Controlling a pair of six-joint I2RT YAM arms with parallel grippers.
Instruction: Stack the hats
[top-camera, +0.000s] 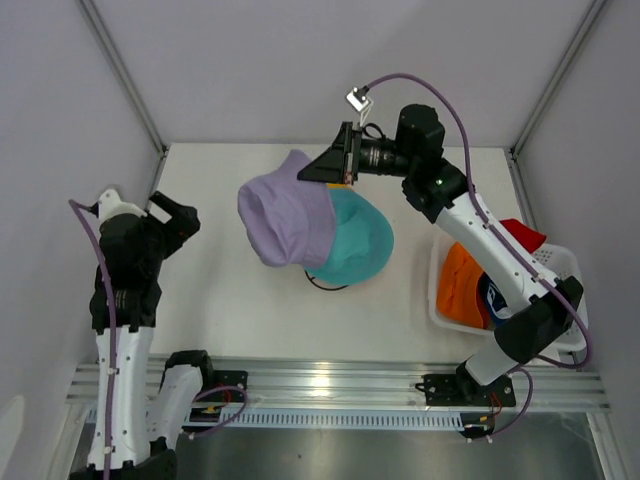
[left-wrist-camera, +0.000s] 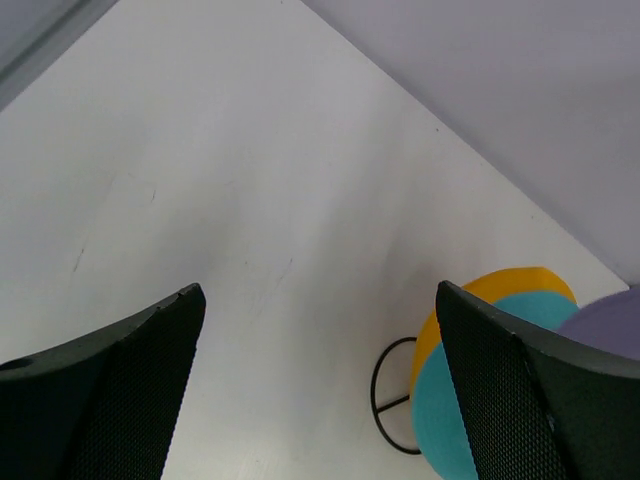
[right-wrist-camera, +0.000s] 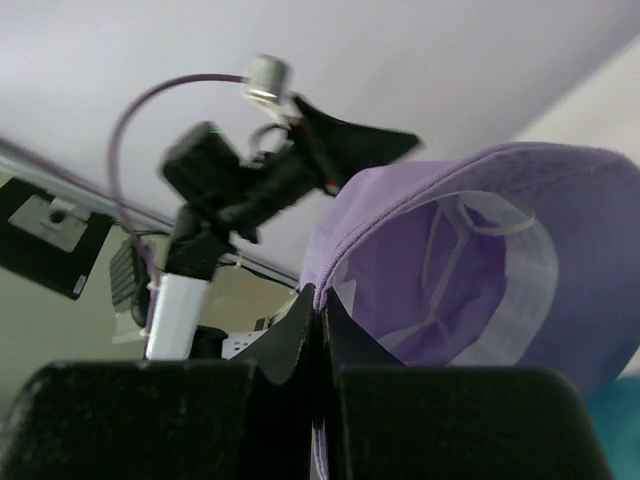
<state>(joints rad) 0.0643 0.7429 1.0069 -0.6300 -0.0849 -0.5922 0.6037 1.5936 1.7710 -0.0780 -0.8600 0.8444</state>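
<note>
Your top view looks down from above and behind the arms (top-camera: 120, 290), over the whole table (top-camera: 220, 300). Your left wrist view faces right across it toward the teal hat (left-wrist-camera: 445, 420) — the top view shows that too. Your right wrist view sits against the lavender hat (right-wrist-camera: 480, 250), facing left, about level.

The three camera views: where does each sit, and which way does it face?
Top external: fixed above, behind the arms, looking down on the table; both arms show, the right gripper holding the lavender hat next to the teal hat.
Left wrist: on the left arm, looking down across the table; its open left gripper frames the view.
Right wrist: on the right arm, facing left, about level, into the lavender hat's inside; its shut fingers show.
Shared: all three see the lavender hat; top and left wrist share the teal hat.
</note>
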